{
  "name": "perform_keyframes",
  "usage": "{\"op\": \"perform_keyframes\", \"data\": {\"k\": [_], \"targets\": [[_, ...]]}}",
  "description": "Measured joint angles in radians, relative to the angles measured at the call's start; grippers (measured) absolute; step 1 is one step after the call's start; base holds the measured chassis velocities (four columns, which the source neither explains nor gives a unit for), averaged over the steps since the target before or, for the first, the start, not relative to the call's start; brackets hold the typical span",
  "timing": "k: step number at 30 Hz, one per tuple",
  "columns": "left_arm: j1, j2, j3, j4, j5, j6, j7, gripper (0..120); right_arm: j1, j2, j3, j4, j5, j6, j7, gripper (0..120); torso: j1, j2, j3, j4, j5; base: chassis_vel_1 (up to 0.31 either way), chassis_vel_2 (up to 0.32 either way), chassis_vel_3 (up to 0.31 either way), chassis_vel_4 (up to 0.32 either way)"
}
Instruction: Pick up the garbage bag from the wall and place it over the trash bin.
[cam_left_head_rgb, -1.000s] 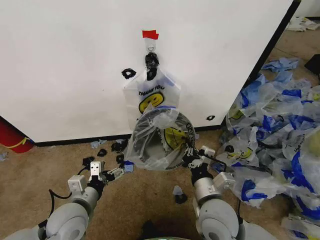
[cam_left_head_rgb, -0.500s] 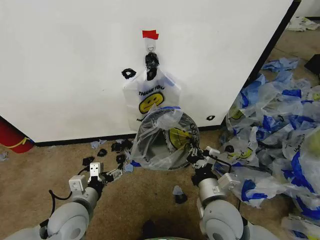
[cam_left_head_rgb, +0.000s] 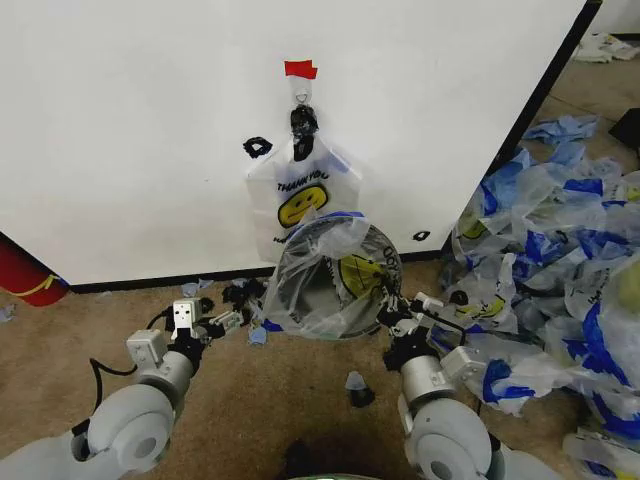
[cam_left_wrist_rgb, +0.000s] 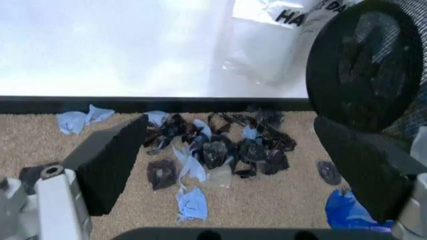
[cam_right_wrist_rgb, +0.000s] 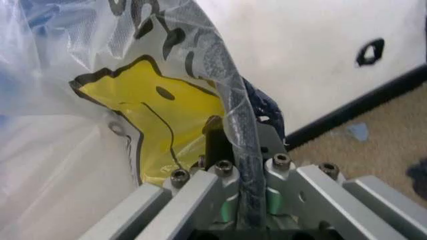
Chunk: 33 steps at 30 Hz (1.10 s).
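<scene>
Garbage bag (cam_left_head_rgb: 330, 275): already draped over the trash bin (cam_left_head_rgb: 372, 262), which sits tilted with its mouth toward you, just below a second smiley bag (cam_left_head_rgb: 303, 195) hanging from the black clip (cam_left_head_rgb: 302, 121) on the wall (cam_left_head_rgb: 140, 130). In the right wrist view the film lies stretched over the bin's rim (cam_right_wrist_rgb: 237, 125), yellow face print showing through.

Handling, as a judgement: the bag (cam_right_wrist_rgb: 100, 90) is thin, light, limp and slippery; it will billow and slide off the rim if pulled unevenly, and could tear on a hard tug. Best hold looks like the doubled edge at the rim or a blue handle, not the loose middle.

Right pincer (cam_left_head_rgb: 392, 310): low at the bin's right edge, arm reaching forward from below; its jaws are closed on rim and film together. Left pincer (cam_left_head_rgb: 228, 321): well above the carpet, left of the bin and apart from it, spread wide and holding nothing, facing the black scraps (cam_left_wrist_rgb: 220, 150) at the wall's base strip (cam_left_wrist_rgb: 133, 104).
</scene>
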Motion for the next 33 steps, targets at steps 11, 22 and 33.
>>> {"op": "perform_keyframes", "data": {"k": [11,22,33], "targets": [[0.043,-0.005,-0.005,-0.035,0.084,-0.009,0.021,98,-0.051,0.018,0.025,0.026,0.112,-0.023,0.071,0,0.000,0.000,0.000,0.0000,-0.0001,0.000,0.000,0.000,0.000],[0.018,-0.002,-0.035,-0.029,0.164,-0.028,0.062,98,-0.031,0.065,-0.029,0.026,0.170,-0.100,0.151,0,0.000,0.000,0.000,0.0001,-0.0002,0.000,0.000,0.000,0.000],[-0.017,0.031,-0.129,-0.162,0.112,-0.010,0.085,94,0.014,0.083,-0.041,-0.022,0.171,-0.121,0.148,0,0.000,0.000,0.000,0.0000,-0.0001,0.000,0.000,0.000,0.000]]}}
